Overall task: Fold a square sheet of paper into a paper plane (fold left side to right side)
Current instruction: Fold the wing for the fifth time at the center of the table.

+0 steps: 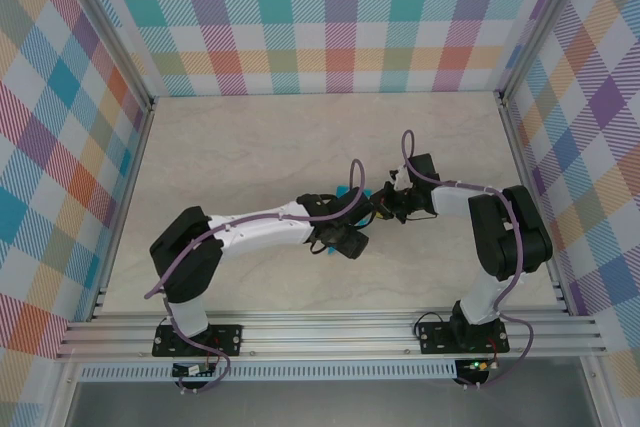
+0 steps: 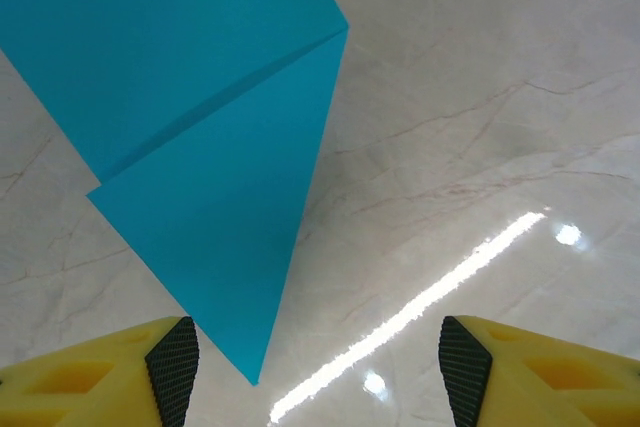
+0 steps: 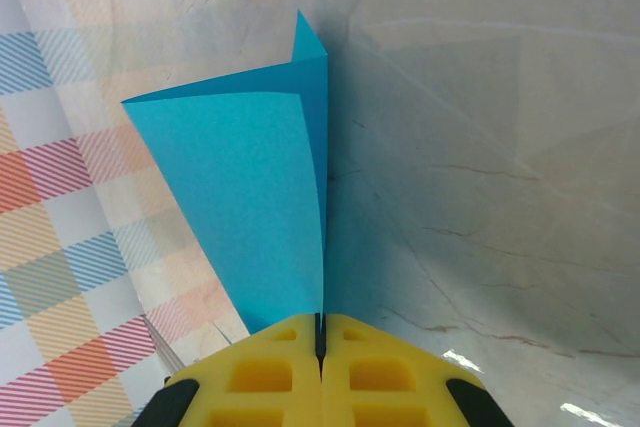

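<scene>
Underneath, the table [image 1: 250,147] is a glossy, pale, marble-veined slab. About its middle, well away from every edge, the turquoise paper [image 3: 250,207] is thin and matte, folded into layered flaps with sharp creases that taper to a narrow point. The right gripper [image 3: 322,332], of blocky yellow plastic, is pressed together on the paper's lower edge. The left gripper [image 2: 315,367] stands apart, its black ribbed pads [image 2: 172,367] flanking that point.
</scene>
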Action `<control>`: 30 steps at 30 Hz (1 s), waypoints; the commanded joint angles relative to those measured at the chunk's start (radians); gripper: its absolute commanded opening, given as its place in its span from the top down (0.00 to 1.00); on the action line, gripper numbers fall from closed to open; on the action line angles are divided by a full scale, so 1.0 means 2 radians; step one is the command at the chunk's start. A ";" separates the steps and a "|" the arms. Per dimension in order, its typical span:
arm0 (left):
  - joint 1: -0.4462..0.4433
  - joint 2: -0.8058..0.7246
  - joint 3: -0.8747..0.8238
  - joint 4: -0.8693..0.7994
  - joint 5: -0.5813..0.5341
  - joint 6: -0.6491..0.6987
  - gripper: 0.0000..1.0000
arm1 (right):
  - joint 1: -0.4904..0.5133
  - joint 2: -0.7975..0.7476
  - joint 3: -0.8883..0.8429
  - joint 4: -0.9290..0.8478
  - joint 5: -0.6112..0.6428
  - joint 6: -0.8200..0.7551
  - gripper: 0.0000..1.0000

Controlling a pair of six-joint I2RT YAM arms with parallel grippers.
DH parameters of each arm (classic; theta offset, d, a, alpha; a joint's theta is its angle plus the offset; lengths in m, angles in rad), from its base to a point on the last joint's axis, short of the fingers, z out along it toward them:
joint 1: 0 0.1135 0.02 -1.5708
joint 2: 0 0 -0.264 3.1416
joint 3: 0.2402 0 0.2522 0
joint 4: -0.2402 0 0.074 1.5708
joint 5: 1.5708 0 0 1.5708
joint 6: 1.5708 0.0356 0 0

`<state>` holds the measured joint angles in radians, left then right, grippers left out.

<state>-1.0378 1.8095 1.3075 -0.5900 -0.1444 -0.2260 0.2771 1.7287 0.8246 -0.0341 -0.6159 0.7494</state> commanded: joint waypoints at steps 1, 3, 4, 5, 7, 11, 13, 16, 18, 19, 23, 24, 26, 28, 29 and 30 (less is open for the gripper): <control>-0.006 0.019 0.028 -0.027 -0.054 0.013 0.32 | 0.006 -0.014 0.008 -0.014 0.008 0.005 1.00; -0.007 0.031 0.031 -0.025 -0.059 0.014 0.33 | 0.008 -0.012 0.009 -0.015 0.008 0.005 1.00; -0.007 0.037 0.033 -0.024 -0.062 0.013 0.34 | 0.008 -0.011 0.010 -0.016 0.006 0.005 1.00; -0.007 0.042 0.035 -0.023 -0.067 0.011 0.34 | 0.009 -0.009 0.011 -0.016 0.006 0.005 1.00; -0.007 0.052 0.038 -0.020 -0.074 0.010 0.35 | 0.009 -0.008 0.012 -0.018 0.005 0.004 1.00; -0.007 0.071 0.046 -0.016 -0.076 0.014 0.38 | 0.010 -0.007 0.012 -0.022 0.006 0.003 1.00; -0.006 0.083 0.051 -0.019 -0.080 0.016 0.39 | 0.010 -0.006 0.012 -0.023 0.006 0.003 1.00; -0.006 0.096 0.056 -0.025 -0.091 0.016 0.41 | 0.012 -0.005 0.012 -0.022 0.005 0.004 1.00; -0.006 0.102 0.059 -0.026 -0.095 0.017 0.44 | 0.012 -0.003 0.012 -0.022 0.004 0.004 0.99; -0.007 0.106 0.059 -0.025 -0.095 0.017 0.45 | 0.012 -0.002 0.012 -0.022 0.005 0.004 0.99; -0.006 0.111 0.059 -0.023 -0.094 0.017 0.49 | 0.013 0.002 0.014 -0.023 0.004 0.004 0.99; -0.006 0.111 0.059 -0.023 -0.094 0.017 0.49 | 0.013 0.003 0.013 -0.024 0.004 0.003 0.99; -0.007 0.111 0.058 -0.022 -0.095 0.018 0.51 | 0.013 0.004 0.014 -0.024 0.005 0.003 0.98; -0.006 0.113 0.058 -0.023 -0.097 0.018 0.52 | 0.013 0.005 0.014 -0.024 0.005 0.003 0.98; -0.006 0.114 0.056 -0.021 -0.097 0.018 0.53 | 0.013 0.005 0.014 -0.024 0.005 0.003 0.98; -0.006 0.115 0.056 -0.021 -0.097 0.017 0.54 | 0.013 0.005 0.014 -0.025 0.004 0.002 0.98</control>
<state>-1.0405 2.0209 1.4006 -0.6079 -0.3138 -0.2035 0.2966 1.7260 0.8268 -0.0704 -0.6018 0.7521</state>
